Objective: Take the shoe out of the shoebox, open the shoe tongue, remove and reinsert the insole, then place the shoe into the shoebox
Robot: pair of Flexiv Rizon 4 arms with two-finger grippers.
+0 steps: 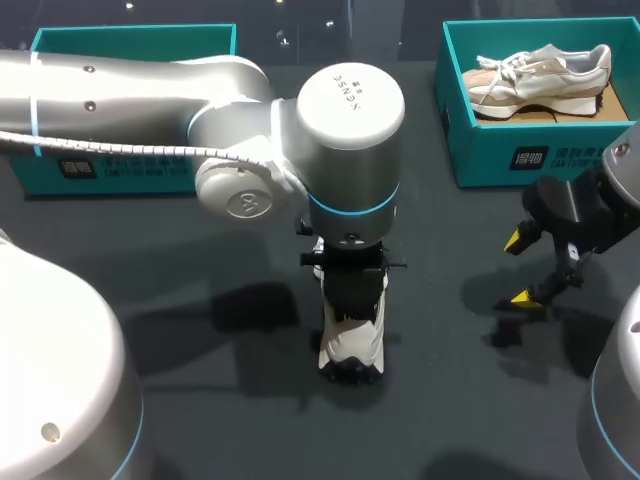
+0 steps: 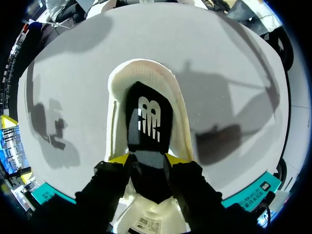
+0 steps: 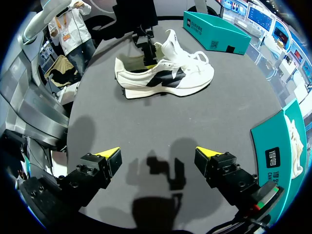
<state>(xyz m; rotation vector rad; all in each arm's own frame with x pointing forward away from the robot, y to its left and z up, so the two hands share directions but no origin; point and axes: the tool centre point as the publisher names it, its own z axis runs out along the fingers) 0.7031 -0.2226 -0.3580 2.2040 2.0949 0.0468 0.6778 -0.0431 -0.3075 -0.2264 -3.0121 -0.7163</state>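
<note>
Hanging over mid-counter in the head view, the left tool [image 1: 350, 295] sat in the shoe [image 1: 350, 345], which stood on the counter [image 1: 200, 400]. Right tool [image 1: 530, 270] wide, off to the side. A second shoe [image 1: 540, 72] lay in the right box [image 1: 500, 150].

Left wrist view: left tool [image 2: 147, 160] pinched the black insole [image 2: 148, 122] inside the shoe [image 2: 183, 131].

Right wrist view: right tool [image 3: 157, 156] wide, holding nothing. Shoe [image 3: 165, 78] upright well ahead, with the left tool [image 3: 146, 46] at its heel opening.
</note>
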